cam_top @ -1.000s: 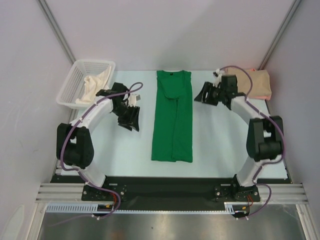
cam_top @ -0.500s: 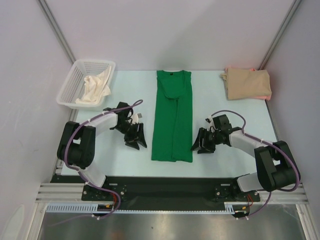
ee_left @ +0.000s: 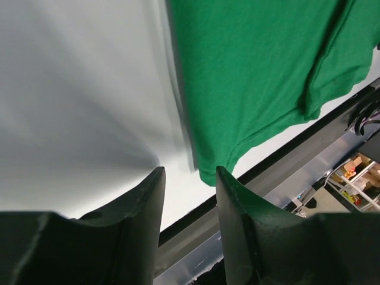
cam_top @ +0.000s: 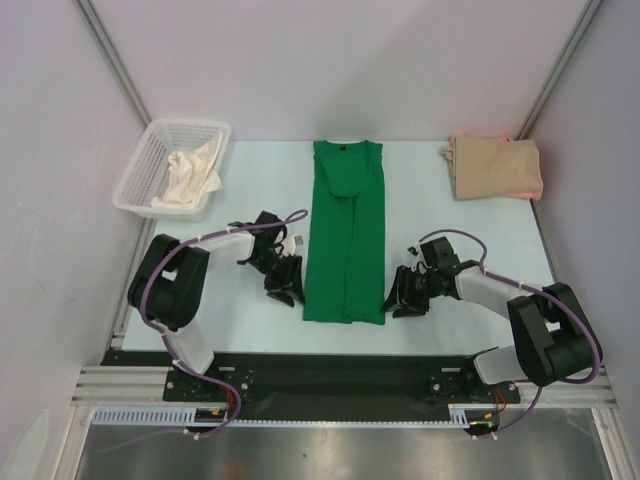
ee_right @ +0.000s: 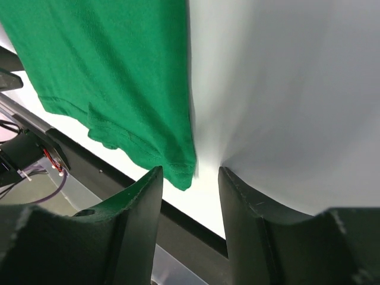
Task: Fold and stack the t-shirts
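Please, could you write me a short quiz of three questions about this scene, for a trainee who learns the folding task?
1. True or false: the left end effector is shut on the green t-shirt.
2. Where does the tan t-shirt lie? A) on the green t-shirt; B) folded, at the far right corner of the table; C) under the left arm.
3. Beside which parts of the green t-shirt do the left end effector and the right end effector stand?

Key: 1. False, both are open and hold nothing. 2. B. 3. Its two near corners, one each.
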`<act>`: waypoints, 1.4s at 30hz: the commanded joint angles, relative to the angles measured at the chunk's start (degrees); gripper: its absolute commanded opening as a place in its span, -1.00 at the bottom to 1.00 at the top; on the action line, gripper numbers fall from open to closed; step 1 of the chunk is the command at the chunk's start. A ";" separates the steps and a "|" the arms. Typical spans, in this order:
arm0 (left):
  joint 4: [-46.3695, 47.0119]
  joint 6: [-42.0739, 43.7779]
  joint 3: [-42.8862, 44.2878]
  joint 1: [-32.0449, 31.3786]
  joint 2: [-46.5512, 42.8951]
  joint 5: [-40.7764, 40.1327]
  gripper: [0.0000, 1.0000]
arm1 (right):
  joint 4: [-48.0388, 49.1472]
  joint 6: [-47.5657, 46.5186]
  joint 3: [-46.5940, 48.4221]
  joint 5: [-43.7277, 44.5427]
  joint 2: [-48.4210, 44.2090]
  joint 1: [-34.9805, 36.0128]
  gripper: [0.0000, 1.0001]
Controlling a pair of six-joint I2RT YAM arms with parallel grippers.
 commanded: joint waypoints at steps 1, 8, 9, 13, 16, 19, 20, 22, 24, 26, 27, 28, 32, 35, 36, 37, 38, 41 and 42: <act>1.44 -0.87 -1.17 -0.79 0.21 0.29 -0.13 | 0.13 0.30 -1.13 1.69 0.94 1.08 -0.05; 1.88 -0.43 -0.38 -4.48 0.39 0.38 -0.14 | 0.66 -0.05 -0.96 1.78 1.99 2.14 -0.09; 1.88 -0.26 -0.29 -4.75 0.47 0.21 -0.15 | 0.75 -0.22 -0.96 1.78 2.08 2.22 -0.10; 1.97 -0.08 -0.12 -5.19 1.09 0.03 -0.14 | 1.71 -0.31 -1.14 1.34 3.57 2.31 -0.10; 1.79 0.10 0.24 -5.45 1.18 -0.49 -0.16 | 2.85 -0.14 -1.22 0.29 4.54 2.49 -0.11; 1.70 0.27 0.50 -5.63 1.18 -0.76 -0.17 | 3.91 -0.05 -1.31 -0.24 5.24 2.66 -0.13; 1.70 0.36 0.59 -5.89 1.35 -0.58 -0.20 | 4.17 0.04 -1.49 -0.33 5.24 2.75 -0.13; 1.88 0.36 0.68 -6.15 1.53 -0.41 -0.24 | 4.35 0.04 -1.40 -0.50 5.42 3.10 -0.15; 2.14 0.36 0.76 -6.59 1.97 0.21 -0.26 | 4.44 -0.05 -1.49 -0.59 5.33 3.28 -0.20; 2.06 0.36 1.11 -6.86 2.49 0.47 -0.32 | 4.61 0.04 -1.66 -0.59 5.33 3.37 -0.27; 2.05 0.45 1.20 -6.95 2.50 0.65 -0.36 | 4.53 -0.05 -1.58 -0.59 5.25 3.45 -0.30; 2.05 0.80 1.55 -6.86 2.58 0.74 -0.49 | 4.70 -0.05 -1.66 -0.68 5.33 3.54 -0.35; 1.18 0.97 1.73 -6.86 1.27 -0.66 -0.99 | 3.83 -0.49 -1.05 -0.33 4.11 3.54 -1.00; 0.13 1.94 1.82 -6.68 -1.54 -2.60 -0.99 | 1.90 -1.80 -0.09 -0.68 0.52 2.50 -1.00; -0.05 2.20 1.91 -6.51 -2.33 -3.21 -0.99 | 1.37 -2.16 0.09 -0.94 -0.72 2.23 -1.00; -0.32 3.08 2.69 -6.33 -3.90 -4.09 -0.99 | 0.32 -2.68 0.44 -1.38 -1.78 1.88 -1.00; -0.84 3.61 3.05 -6.07 -4.44 -4.27 -0.99 | -0.47 -3.47 0.88 -1.47 -2.92 1.26 -1.00; -1.63 5.10 5.33 -5.54 -6.20 -4.54 -0.99 | -2.85 -5.49 2.81 -1.56 -6.70 0.91 -1.00; -1.90 5.37 5.94 -5.45 -6.47 -4.62 -0.99 | -3.20 -5.93 3.51 -1.56 -7.75 0.73 -1.00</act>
